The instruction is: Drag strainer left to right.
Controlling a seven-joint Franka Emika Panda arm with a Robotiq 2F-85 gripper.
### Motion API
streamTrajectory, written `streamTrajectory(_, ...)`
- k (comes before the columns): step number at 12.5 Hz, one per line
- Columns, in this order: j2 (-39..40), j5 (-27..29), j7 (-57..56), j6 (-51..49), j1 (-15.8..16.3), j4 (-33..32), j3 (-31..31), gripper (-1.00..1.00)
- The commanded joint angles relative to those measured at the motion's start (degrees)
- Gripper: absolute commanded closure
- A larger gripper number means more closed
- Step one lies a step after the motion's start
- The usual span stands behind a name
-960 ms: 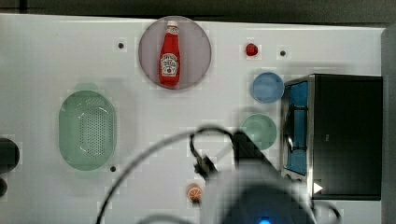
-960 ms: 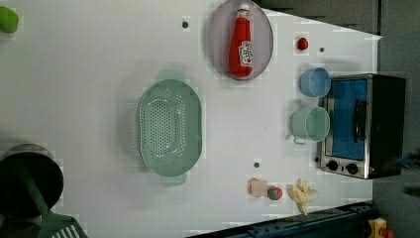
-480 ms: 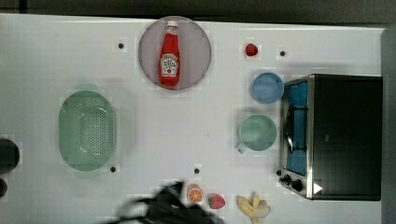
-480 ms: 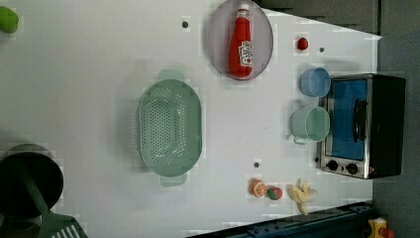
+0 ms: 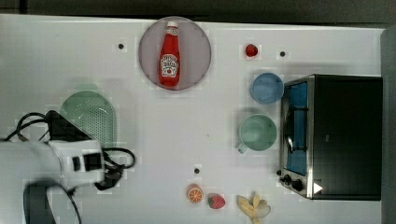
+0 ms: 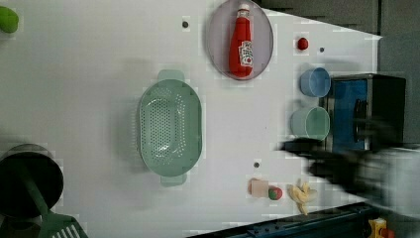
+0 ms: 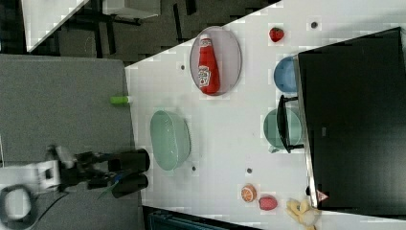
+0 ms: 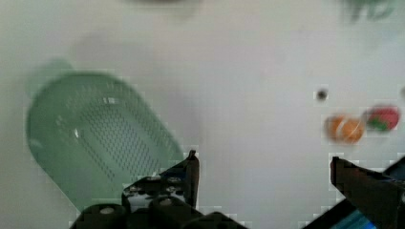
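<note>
Wrist view, tool (image 8: pixel 262 169) spread wide and empty, above table (image 8: pixel 248 71), beside strainer (image 8: pixel 95 138).

Arm (image 5: pixel 51 163) hides strainer (image 5: pixel 91 119) lower half; arm blurred in left view.

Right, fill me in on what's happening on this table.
A robot arm is going for the strainer, a pale green oval colander on the top view's left side of the white table. Its gripper is open, above the strainer's edge and holding nothing. The strainer has not been dragged yet. A ketchup bottle lies on a plate; two mugs stand beside a toaster oven.
</note>
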Motion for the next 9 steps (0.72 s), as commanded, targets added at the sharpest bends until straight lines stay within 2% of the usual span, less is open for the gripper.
streamTrajectory(1, 3.4, -0.6, 21.7, 5.6, 0.2, -0.3, 1.8, -1.00)
streamTrajectory(5, 17.0, -0.9, 40.8, 16.2, 0.3, -0.4, 5.2, -1.00)
streamTrajectory(9, 29.2, -4.0, 52.2, 25.8, 0.5, -0.4, 4.8, -1.00)
